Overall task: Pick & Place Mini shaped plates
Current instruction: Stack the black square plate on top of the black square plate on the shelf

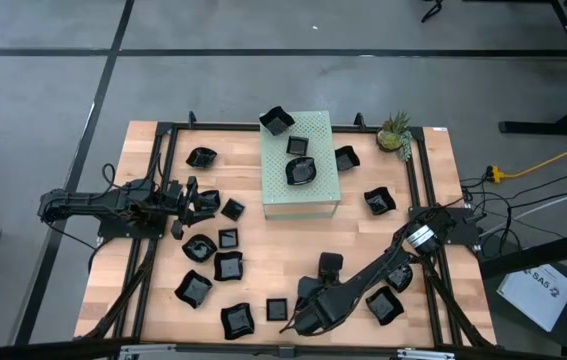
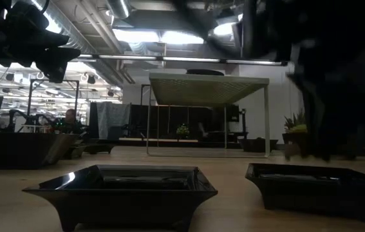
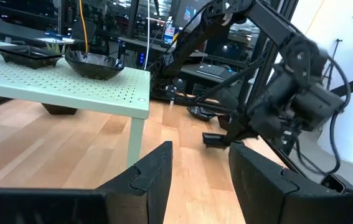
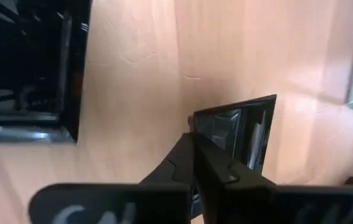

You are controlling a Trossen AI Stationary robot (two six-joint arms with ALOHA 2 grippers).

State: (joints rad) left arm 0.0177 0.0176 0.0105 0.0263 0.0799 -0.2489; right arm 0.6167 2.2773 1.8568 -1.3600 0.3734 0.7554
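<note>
Small glossy black plates (image 1: 229, 266) lie scattered over the wooden surface (image 1: 143, 300), some square with flared rims, some wavy-edged; three more sit on top of the pale green perforated box (image 1: 321, 185) at the back centre, one (image 1: 276, 121) at its far left corner, a small square one and a rounder one (image 1: 301, 171) in the middle. Right claw (image 4: 204, 163) is low near the front edge, pressed together, pinching the rim of a square plate (image 4: 241, 134), with another dark plate (image 4: 30, 62) close by. Left claw (image 3: 198, 174) is over the left side among several plates, fingers spread, gripping nothing. Bare wood shows between the box and the front cluster and along the right edge. A small plant (image 1: 395, 131) stands at the back right corner.
</note>
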